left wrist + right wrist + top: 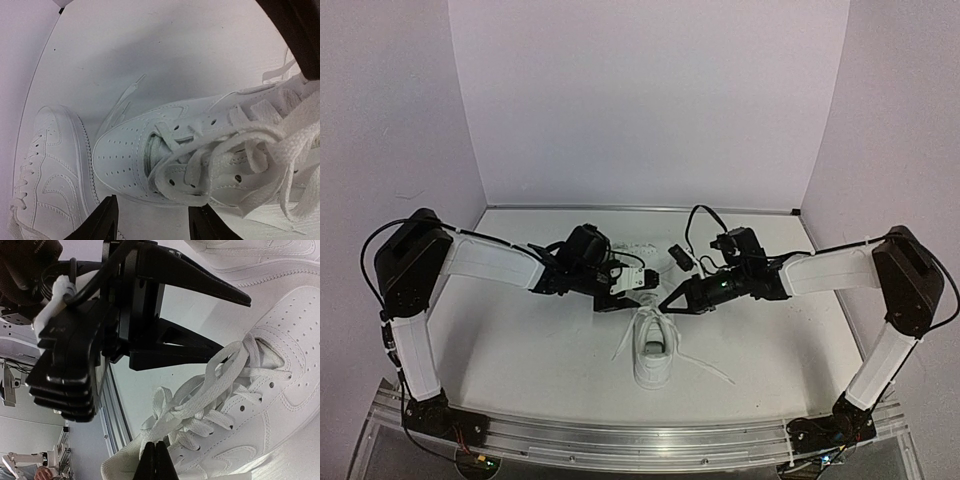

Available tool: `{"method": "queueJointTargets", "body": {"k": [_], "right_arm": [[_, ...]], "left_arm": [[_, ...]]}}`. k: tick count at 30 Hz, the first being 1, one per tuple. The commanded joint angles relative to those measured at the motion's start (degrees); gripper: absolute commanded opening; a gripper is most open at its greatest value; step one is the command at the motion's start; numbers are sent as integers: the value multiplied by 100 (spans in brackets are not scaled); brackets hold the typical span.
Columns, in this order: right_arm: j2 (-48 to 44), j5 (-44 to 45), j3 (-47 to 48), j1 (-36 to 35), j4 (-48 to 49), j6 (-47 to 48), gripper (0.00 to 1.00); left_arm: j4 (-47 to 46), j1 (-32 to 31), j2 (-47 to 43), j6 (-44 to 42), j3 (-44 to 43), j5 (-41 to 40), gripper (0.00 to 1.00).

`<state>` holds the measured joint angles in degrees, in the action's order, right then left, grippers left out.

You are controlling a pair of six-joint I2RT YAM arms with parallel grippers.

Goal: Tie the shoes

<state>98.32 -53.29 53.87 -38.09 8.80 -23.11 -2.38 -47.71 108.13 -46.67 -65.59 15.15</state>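
1. The first shoe (653,352) lies on the counter (520,350) between the two arms, near the middle. Its sole is on the counter.
2. The second shoe (50,170) lies just beside the first shoe. The left wrist view shows a narrow strip of counter between them. The right wrist view shows it at the top edge, beyond the first shoe.
3. The laces (235,150) of the first shoe are loose. They are bunched above the eyelets and drawn up toward the right arm. One free end trails on the counter at the shoe's side.
4. The left tool (152,222) is above the first shoe. Its two fingers are spread apart and grip nothing. The right wrist view shows the same spread fingers just over the lacing.
5. The right tool (157,447) has its fingers pressed together. A strand of the laces runs into the pinch, so the strand is gripped.
6. In the top view the two tool tips are close together, over the lacing of the first shoe.
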Motion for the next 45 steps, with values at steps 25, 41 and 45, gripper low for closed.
{"method": "queueJointTargets", "body": {"k": [25, 41, 45], "right_arm": [[-105, -27, 83, -41, -185, 223, 0], [-770, 941, -181, 39, -424, 86, 0], [-944, 1128, -232, 80, -512, 66, 0]], "left_arm": [[590, -145, -276, -518, -344, -61, 0], [-80, -151, -1163, 520, 575, -921, 0], [37, -161, -1313, 647, 649, -957, 0]]}}
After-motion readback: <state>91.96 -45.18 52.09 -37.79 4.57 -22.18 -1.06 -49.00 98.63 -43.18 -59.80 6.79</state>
